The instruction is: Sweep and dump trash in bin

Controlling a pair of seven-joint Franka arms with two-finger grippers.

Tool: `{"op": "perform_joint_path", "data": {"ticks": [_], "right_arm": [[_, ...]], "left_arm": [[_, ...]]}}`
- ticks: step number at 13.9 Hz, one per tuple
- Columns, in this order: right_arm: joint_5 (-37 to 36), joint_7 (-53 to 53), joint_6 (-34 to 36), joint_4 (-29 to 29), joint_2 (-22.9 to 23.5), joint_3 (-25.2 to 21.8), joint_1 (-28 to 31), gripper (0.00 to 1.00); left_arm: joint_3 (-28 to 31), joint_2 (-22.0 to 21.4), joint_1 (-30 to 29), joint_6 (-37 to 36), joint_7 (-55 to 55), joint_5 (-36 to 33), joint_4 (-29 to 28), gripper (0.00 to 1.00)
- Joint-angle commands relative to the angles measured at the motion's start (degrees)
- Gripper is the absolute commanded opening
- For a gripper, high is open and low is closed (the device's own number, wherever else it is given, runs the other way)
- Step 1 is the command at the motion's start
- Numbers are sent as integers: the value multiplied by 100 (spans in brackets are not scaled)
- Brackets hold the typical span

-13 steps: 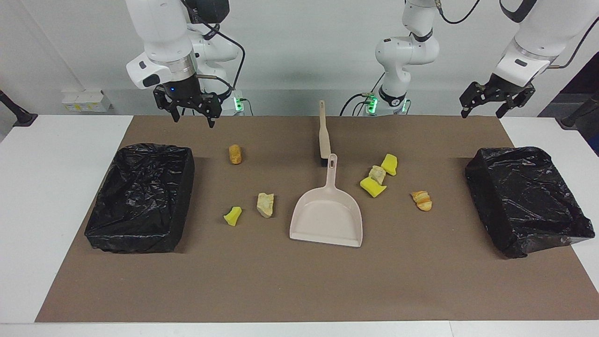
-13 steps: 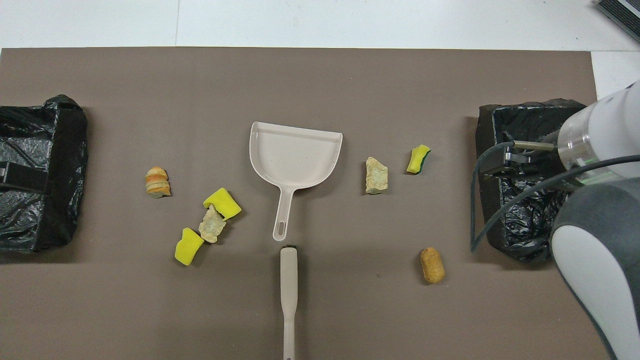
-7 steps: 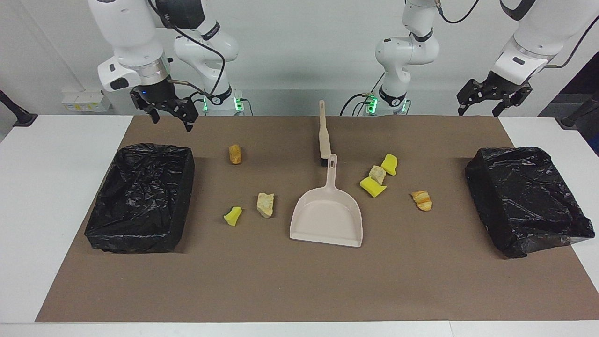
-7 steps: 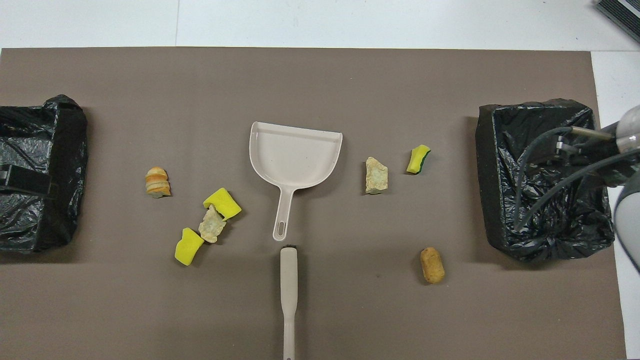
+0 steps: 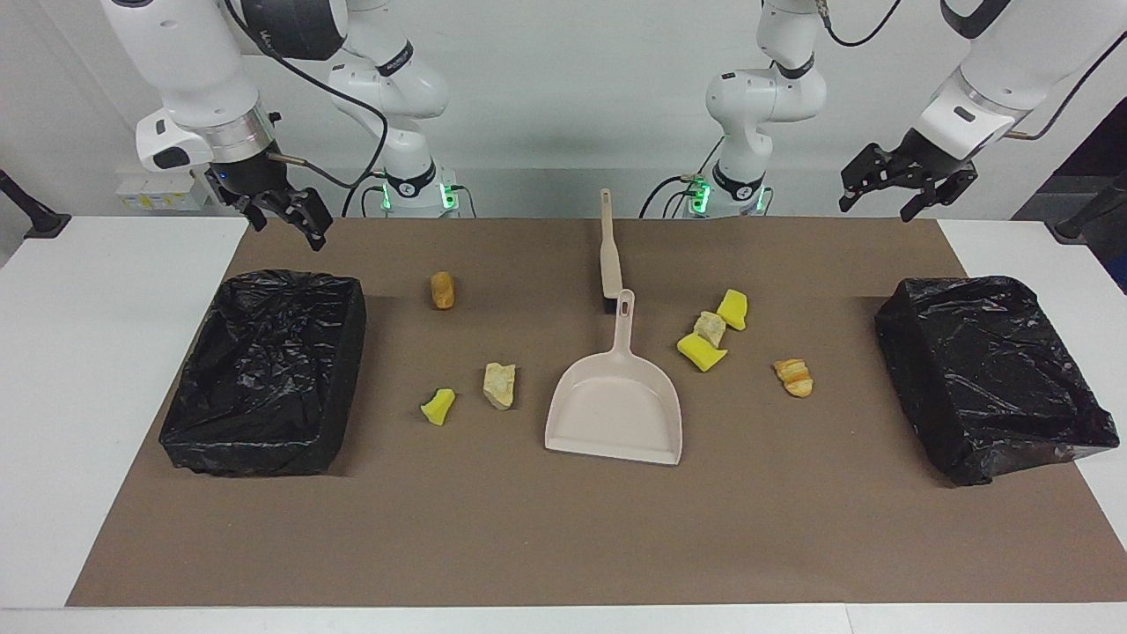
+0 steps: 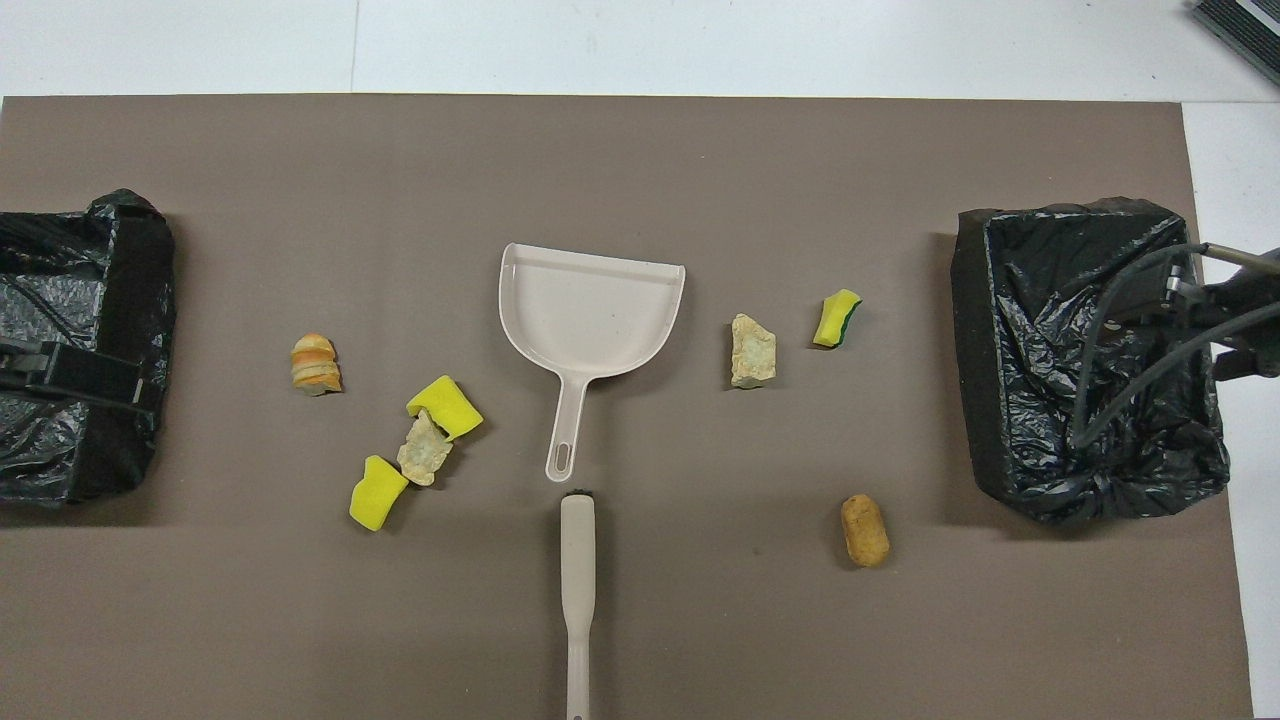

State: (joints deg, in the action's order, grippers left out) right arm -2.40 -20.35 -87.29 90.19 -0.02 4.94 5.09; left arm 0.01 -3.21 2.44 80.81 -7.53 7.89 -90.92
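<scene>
A brown mat [image 5: 563,528] covers most of the white table [image 5: 97,352]. At each end of it sits a bin lined with a black bag: one at the right arm's end [image 5: 264,370] and one at the left arm's end [image 5: 990,374]; nothing shows inside either beyond crumpled plastic. Mid-mat lies the beige dustpan [image 5: 616,405], pan empty, handle toward the robots, and the beige brush [image 5: 607,251] lies just nearer the robots, its head beside the handle's tip. The trash lies loose on the mat on both sides of the dustpan: a yellow sponge wedge [image 5: 438,406], a pale lump [image 5: 499,386] and a brown piece [image 5: 442,290] toward the right arm's end; two yellow wedges [image 5: 702,352] touching a second pale lump [image 5: 710,328], plus a striped orange piece [image 5: 795,377], toward the left arm's end. The right gripper [image 5: 282,211] hangs over the mat's edge by its bin, fingers apart, holding nothing; the left gripper [image 5: 898,185] hangs likewise, spread and empty. No writing is readable.
</scene>
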Motion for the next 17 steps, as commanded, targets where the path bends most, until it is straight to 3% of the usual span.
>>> {"op": "perform_joint_path", "data": {"ticks": [1, 5, 9, 14, 17], "right_arm": [[117, 110, -148, 157, -103, 16, 54, 100], [117, 110, -148, 165, -103, 16, 54, 100], [125, 110, -139, 157, -103, 50, -17, 100], [222, 31, -166, 165, -130, 243, -289, 100], [222, 31, -166, 165, -130, 288, -315, 100]], "left_arm": [[70, -127, 467, -5, -12, 46, -381, 100], [52, -267, 1099, 364, 557, 46, -1110, 100], [52, -751, 1916, 1312, 1077, 46, -2340, 100], [43, -874, 2918, 2069, 2043, 54, -3211, 100], [43, -1172, 3481, 2604, 2703, 54, -3940, 100]]}}
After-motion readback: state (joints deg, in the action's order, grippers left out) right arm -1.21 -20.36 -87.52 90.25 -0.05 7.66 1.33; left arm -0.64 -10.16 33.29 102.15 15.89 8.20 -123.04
